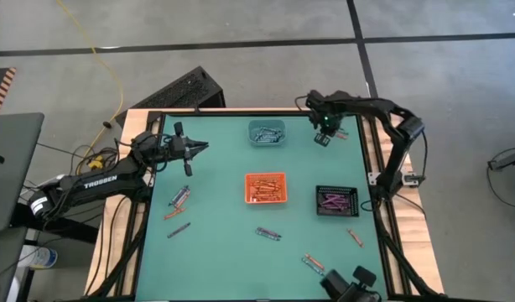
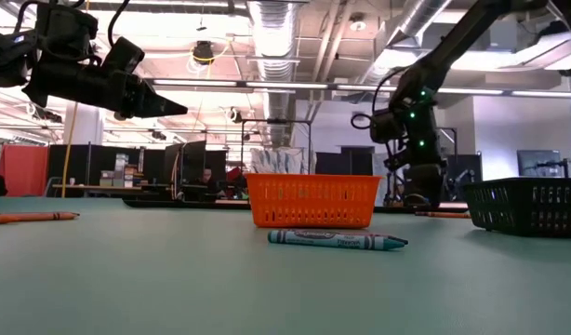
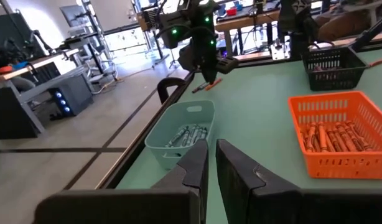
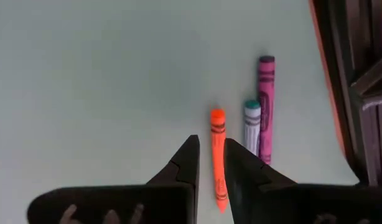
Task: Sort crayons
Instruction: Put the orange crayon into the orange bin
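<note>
My right gripper (image 1: 323,137) is low over the table's far right corner. Its fingers are slightly apart on either side of an orange crayon (image 4: 218,155), which lies flat beside a teal crayon (image 4: 252,127) and a purple crayon (image 4: 265,106). My left gripper (image 1: 199,148) is shut and empty, raised above the table's far left part; it also shows in the low view (image 2: 179,110). Loose crayons lie flat at the left (image 1: 180,197), in the middle (image 1: 268,233) and at the near right (image 1: 312,262). My right gripper comes at the orange crayon from above, pointing down. One finger (image 4: 191,165) and the other finger (image 4: 237,165) stand across the crayon's middle (image 4: 217,149). The crayon lies flat on the table. I cannot tell whether the fingers touch it.
A teal tray (image 1: 266,132) holds blue-grey crayons at the far middle. An orange tray (image 1: 265,188) with orange crayons stands at the centre. A black tray (image 1: 337,201) with purple crayons stands to the right. The table's raised right rim (image 4: 331,93) runs close by the right gripper.
</note>
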{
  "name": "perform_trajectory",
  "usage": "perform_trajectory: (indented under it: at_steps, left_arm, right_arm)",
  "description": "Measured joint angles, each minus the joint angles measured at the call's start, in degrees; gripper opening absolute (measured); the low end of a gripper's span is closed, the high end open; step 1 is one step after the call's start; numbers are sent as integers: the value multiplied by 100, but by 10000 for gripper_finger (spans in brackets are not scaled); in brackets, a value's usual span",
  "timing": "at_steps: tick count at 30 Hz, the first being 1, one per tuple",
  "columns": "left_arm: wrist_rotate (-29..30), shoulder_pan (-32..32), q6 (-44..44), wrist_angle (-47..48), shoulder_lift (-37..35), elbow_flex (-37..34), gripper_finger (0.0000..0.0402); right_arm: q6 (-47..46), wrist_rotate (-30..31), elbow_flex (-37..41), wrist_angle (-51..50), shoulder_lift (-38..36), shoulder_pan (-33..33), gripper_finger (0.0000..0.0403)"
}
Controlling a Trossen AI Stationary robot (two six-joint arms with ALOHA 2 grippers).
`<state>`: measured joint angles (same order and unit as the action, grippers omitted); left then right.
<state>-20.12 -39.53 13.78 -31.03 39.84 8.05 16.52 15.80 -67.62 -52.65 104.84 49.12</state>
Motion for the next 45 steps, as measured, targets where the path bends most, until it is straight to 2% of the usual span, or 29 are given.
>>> perform_trajectory:
  at_steps: [15, 19, 23, 29, 34, 38, 42, 45]
  left_arm:
    - [25, 0, -43, 35, 2, 0, 19]
    - [130, 0, -84, 37, 0, -1, 19]
    - [144, 0, -99, 37, 2, -2, 19]
    - [144, 0, -107, 35, 2, -2, 19]
    - [146, 0, -191, 31, 2, -2, 19]
    - [146, 0, -229, 31, 0, -2, 19]
    - [182, 0, -229, -7, 2, -2, 19]
    - [326, 0, -229, -81, 2, -2, 19]
  right_arm:
    - [525, -219, -45, 59, 332, 359, 63]
    - [629, -338, 24, 234, 325, 350, 43]
    - [811, -710, 136, 436, 284, 370, 8]
    - [814, -812, 108, 469, 207, 326, 3]
    - [795, -1271, -38, 557, -222, 273, 2]
    - [690, -1263, -41, 489, -785, 112, 1]
    - [400, -1543, -50, 548, -1409, -424, 1]
    - [142, -1486, -50, 663, -1760, -1060, 1]
